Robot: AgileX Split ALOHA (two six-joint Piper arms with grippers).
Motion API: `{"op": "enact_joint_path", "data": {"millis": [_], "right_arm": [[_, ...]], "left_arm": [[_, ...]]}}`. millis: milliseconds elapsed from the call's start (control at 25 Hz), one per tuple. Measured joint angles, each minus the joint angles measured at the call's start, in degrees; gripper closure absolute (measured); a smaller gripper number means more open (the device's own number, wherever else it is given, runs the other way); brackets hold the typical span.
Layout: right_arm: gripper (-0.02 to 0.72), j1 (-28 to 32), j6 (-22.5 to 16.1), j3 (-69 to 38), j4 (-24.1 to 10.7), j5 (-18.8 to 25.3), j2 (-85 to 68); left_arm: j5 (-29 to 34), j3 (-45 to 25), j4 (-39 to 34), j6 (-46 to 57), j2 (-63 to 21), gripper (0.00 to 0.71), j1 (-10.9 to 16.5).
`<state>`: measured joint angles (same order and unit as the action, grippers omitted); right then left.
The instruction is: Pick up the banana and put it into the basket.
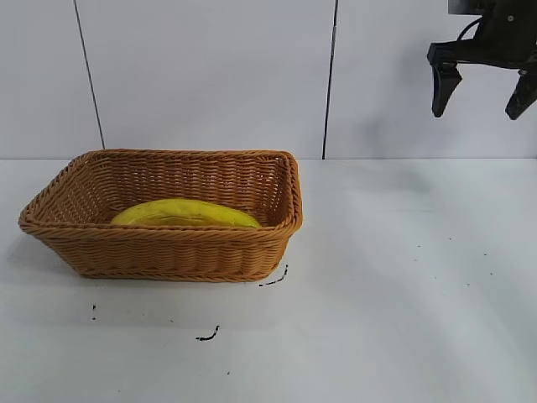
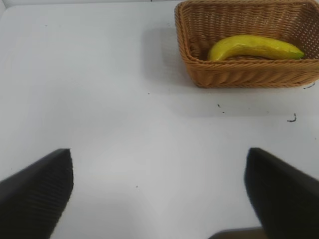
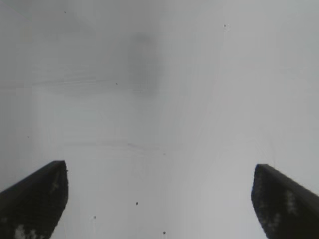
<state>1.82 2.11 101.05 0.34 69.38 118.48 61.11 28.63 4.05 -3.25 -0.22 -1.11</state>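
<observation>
Banana (image 1: 186, 214): long, curved, bright yellow, greenish tip at one end; lies flat on the basket floor, along its length, close to the near wall. Basket (image 1: 168, 250): rectangular tan-orange wicker, sloping sides, braided rim; sits upright on the white counter (image 1: 403, 285).

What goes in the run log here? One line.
banana: in basket | right gripper: raised, open, empty | left gripper: open over table

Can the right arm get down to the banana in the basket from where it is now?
Probably yes: the right gripper hangs open, high and off to the side, and the banana lies uncovered in the open-topped basket.
</observation>
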Motion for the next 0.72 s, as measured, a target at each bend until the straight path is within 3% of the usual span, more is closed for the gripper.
{"op": "enact_joint_path", "data": {"millis": [360, 720], "right_arm": [[0.013, 0.00, 0.17, -23.42, 2.40, 0.14, -16.98], [0.013, 0.00, 0.17, -45.46, 3.17, 0.12, -43.64]], "left_arm": [[0.00, 0.00, 0.00, 0.00, 0.00, 0.017, 0.00], [0.00, 0.00, 0.00, 0.00, 0.00, 0.017, 0.00]]}}
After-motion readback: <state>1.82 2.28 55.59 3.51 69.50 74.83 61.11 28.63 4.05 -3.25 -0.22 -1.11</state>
